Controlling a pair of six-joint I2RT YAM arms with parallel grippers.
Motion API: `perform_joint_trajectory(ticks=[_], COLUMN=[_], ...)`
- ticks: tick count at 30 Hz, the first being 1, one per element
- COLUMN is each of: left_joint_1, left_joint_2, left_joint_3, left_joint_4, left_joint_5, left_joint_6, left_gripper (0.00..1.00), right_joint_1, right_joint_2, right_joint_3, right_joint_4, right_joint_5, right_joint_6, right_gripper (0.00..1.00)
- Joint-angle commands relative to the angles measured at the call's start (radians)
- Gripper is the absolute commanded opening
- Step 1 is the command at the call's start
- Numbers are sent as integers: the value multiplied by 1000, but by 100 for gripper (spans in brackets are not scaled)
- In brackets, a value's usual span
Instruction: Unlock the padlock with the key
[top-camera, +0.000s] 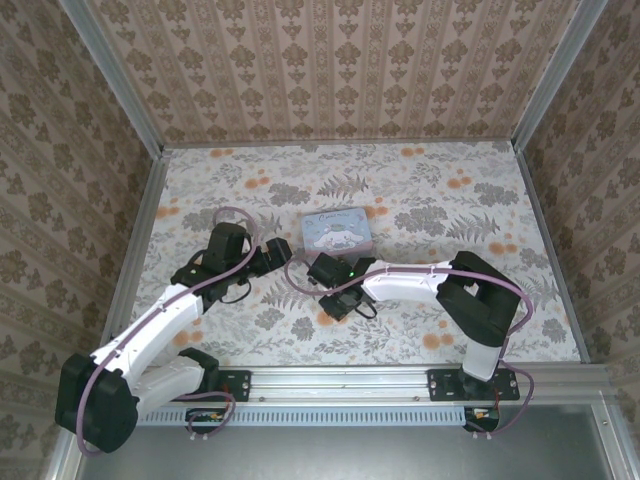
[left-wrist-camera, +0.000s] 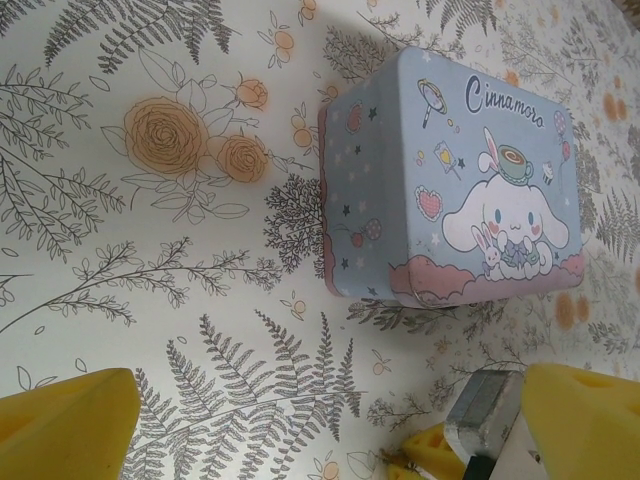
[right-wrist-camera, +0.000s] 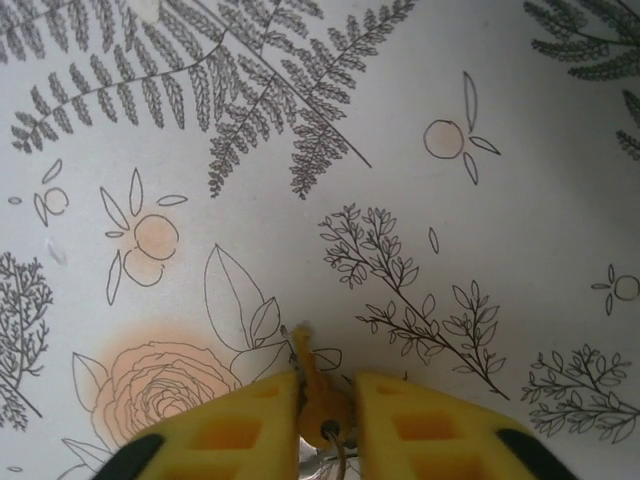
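With the right pincer (right-wrist-camera: 325, 392) pinching the tiny thin brownish metal key (right-wrist-camera: 305, 365) by its bow, the blade jutting ahead may swivel under load.

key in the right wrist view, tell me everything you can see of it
The key is tiny, thin, brownish-gold metal. Its blade points away from the wrist, over the flower-printed table cover. The rounded head has a hole with a ring through it. The right gripper pinches it between its yellow fingers. Whether the tip touches the cover is unclear.
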Motion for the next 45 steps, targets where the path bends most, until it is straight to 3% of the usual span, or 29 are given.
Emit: perform_joint_trajectory(ticks=[1, 6, 18, 24, 29, 33, 45], left_joint_1=[8, 7, -15, -92, -153, -184, -185], left_joint_2=[7, 24, 44, 101, 199, 271, 365], left_joint_3=[12, 22, 27, 57, 84, 109, 99], left_joint_4=[2, 3, 36, 97, 244, 337, 631], left_joint_5=[11, 18, 51, 81, 157, 201, 290], left_joint_6=[-10, -6, -9, -12, -53, -69, -155], left_gripper=[100, 100, 100, 100, 100, 95, 63], right_joint_1=[5, -17, -143, -256, -355, -406, -490], right_joint_2=[26, -41, -255, -365, -419, -437, -409], right_joint_3=[-45, -73, -206, -289, -324, -328, -353], right_joint_4=[16, 49, 192, 336, 477, 551, 760], right_joint_5=[-11, -45, -218, -393, -567, -655, -848], right_joint_6=[5, 23, 124, 215, 300, 345, 467], right_gripper=[13, 0, 0, 0, 0, 0, 0])
